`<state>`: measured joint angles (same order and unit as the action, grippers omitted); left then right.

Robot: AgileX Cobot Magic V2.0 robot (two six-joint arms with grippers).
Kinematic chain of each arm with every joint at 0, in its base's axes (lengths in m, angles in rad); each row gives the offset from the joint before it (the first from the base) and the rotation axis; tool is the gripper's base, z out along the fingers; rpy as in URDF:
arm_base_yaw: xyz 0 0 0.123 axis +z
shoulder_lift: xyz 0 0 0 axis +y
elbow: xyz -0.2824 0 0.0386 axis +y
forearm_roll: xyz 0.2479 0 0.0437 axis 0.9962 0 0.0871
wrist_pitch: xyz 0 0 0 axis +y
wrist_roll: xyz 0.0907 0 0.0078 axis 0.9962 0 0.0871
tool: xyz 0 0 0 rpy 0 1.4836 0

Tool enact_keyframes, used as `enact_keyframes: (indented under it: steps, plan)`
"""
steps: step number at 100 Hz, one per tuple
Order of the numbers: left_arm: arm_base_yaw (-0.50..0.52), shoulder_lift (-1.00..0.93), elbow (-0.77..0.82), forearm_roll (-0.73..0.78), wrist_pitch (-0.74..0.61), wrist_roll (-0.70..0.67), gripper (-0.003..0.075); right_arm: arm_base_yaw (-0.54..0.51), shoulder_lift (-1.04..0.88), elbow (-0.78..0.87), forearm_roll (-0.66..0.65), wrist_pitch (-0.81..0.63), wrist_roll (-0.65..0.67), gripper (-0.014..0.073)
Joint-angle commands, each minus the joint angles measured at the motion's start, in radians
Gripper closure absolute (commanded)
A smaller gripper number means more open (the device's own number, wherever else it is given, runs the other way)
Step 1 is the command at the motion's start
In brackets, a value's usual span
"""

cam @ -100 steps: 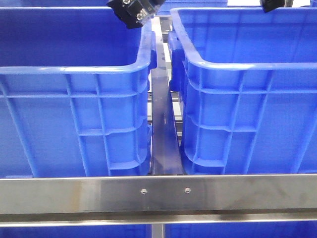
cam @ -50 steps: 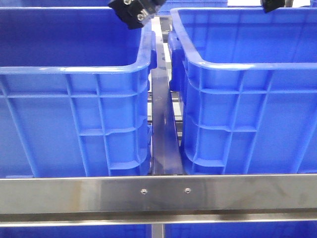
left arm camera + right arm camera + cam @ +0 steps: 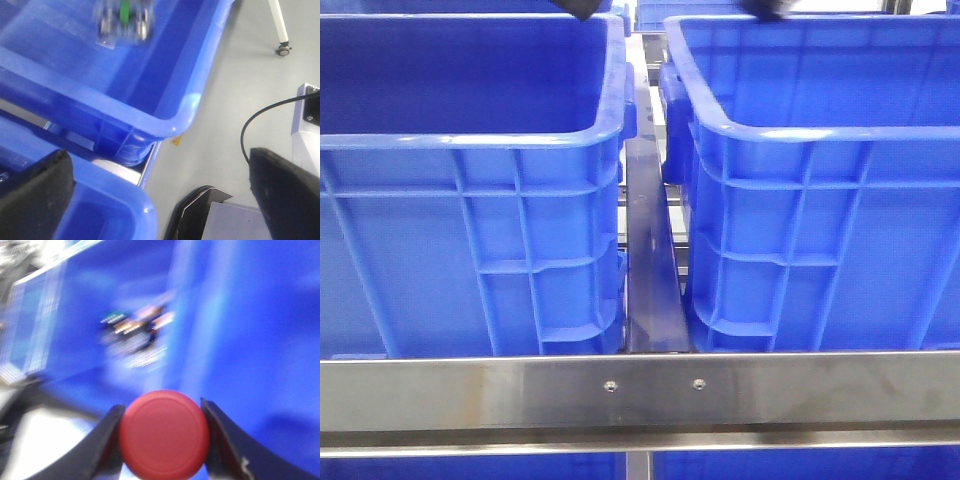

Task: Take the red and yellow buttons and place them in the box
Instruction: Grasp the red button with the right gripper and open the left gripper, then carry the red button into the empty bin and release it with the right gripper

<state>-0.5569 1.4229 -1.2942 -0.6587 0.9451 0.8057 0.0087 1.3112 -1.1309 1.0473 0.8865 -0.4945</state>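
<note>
The right hand (image 3: 162,440) is closed on a smooth round red plastic button (image 3: 164,434), its two dark fingers (image 3: 107,440) pressed against the button's opposite sides, over the blurred interior of a bright blue plastic crate (image 3: 240,340). The left hand (image 3: 160,200) is spread wide and holds nothing, above a blue crate corner (image 3: 125,210) and grey floor (image 3: 235,75). In the front view two large ribbed blue crates (image 3: 470,180) (image 3: 820,180) stand side by side behind a steel rail (image 3: 640,390). The yellow button is not visible.
</note>
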Motion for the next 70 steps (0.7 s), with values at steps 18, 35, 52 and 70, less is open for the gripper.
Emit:
enact_keyframes:
  steps: [18,35,52,70]
  plan:
    - [0.004,-0.035,-0.033,-0.05,-0.022,-0.01,0.0052,-0.041,-0.008,-0.05,-0.081,-0.308,-0.156,0.0409]
    - [0.004,-0.035,-0.033,-0.05,-0.017,-0.01,0.0052,-0.039,0.048,-0.05,-0.097,-0.45,-0.246,0.0409]
    - [0.004,-0.035,-0.033,-0.05,0.012,-0.01,0.0052,-0.01,0.119,-0.05,-0.098,-0.555,-0.358,0.0409]
    - [0.004,-0.035,-0.033,-0.05,0.012,-0.01,0.0052,0.035,0.22,-0.051,-0.098,-0.696,-0.426,0.0409]
